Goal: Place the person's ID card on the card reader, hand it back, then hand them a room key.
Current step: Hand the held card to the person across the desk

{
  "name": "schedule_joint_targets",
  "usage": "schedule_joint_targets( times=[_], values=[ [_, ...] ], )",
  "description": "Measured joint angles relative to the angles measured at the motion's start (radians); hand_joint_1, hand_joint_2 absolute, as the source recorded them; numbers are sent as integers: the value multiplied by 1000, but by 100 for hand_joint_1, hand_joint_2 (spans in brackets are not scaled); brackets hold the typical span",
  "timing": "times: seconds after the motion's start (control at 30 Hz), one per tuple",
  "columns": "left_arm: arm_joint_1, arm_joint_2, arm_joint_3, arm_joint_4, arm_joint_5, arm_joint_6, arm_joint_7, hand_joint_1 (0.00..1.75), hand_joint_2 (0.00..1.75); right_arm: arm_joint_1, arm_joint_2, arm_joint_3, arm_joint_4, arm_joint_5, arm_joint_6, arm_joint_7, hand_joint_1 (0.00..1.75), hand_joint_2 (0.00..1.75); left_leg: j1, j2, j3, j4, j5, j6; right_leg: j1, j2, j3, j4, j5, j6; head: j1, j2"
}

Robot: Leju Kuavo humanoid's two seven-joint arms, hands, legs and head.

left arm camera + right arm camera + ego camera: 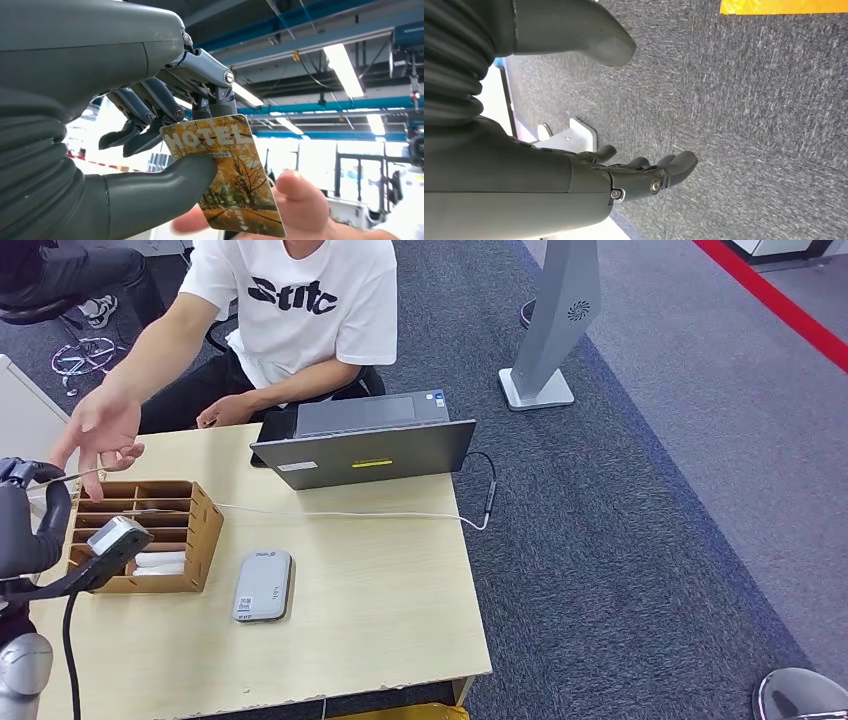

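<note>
— So, what has the left hand point(150, 125) got?

— A key card point(227, 172) printed "HOTEL" over autumn trees. The thick thumb presses one face and a finger backs the other, near the card's top edge; the remaining fingers curl loosely beside it. In the left wrist view the card sits at centre, tilted, lower end toward the bottom of the frame.

— Is anyone taking it?

— A person's hand point(300, 210) sits at the bottom of that view, fingers right at the card's lower part. It looks like contact, though the blur makes me unsure. In the head view that hand point(100, 430) hangs at upper left, above the far corner of a wooden box point(190, 540) with compartments.

— And the right hand point(644, 175)?

— It holds nothing, fingers gently bent and apart, over grey carpet point(749, 125).

— Anything else on the table point(380, 610)?

— A grey reader point(263, 585) lies flat at lower centre-left, just beside the box. A laptop point(365, 445) stands at the far edge in front of the seated person point(300, 310), and a white cable point(350, 514) runs across the tabletop from the box to the right edge.
</note>
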Motion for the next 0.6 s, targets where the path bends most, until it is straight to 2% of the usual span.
schedule_joint_targets(
  times=[0.23, 0.37, 0.6],
  values=[
    [-43, 0, 30, 52, -63, -7, 17, 175, 175, -2, 0, 0, 0, 14, 0, 4, 0, 175, 0, 0, 0, 0, 0, 0, 0, 0, 0, 0, 0, 0, 0, 0],
    [-49, -9, 31, 79, -76, 2, 18, 3, 175, -4, 0, 0, 0, 17, 0, 17, 0, 175, 0, 0, 0, 0, 0, 0, 0, 0, 0, 0, 0, 0, 0, 0],
    [-52, -44, 31, 101, -84, 28, 19, 0, 175, -7, 0, -1, 0, 18, 0, 24, 0, 175, -1, 0, 0, 0, 0, 0, 0, 0, 0, 0, 0, 0, 0, 0]
  ],
)
